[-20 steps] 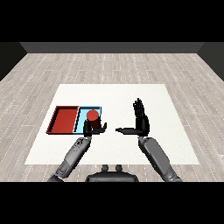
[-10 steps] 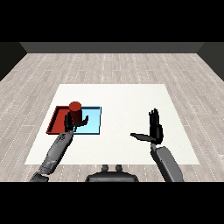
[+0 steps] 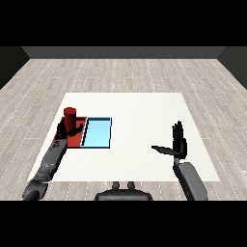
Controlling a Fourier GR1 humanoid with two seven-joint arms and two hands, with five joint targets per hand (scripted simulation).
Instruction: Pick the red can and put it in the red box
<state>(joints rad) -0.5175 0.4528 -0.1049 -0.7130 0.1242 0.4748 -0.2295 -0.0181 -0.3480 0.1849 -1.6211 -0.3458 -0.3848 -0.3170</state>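
Standing upright inside the curled fingers of the black left hand (image 3: 66, 132), the red cylindrical can (image 3: 70, 119) sits over the flat red tray (image 3: 76, 139), which lies beneath those fingers. Just beyond the thumb side lies the light blue tray (image 3: 97, 134). Well apart on the white table (image 3: 140, 106), the right hand (image 3: 178, 143) holds nothing, fingers straight, thumb out.

Left robot hand (image 3: 64, 131) holds red can (image 3: 70, 118) over red tray (image 3: 77, 138).

One red can (image 3: 70, 117), one red tray (image 3: 76, 139), one light blue tray (image 3: 98, 133), one white desk (image 3: 140, 116), and two black hands: left hand (image 3: 64, 131), right hand (image 3: 177, 143).
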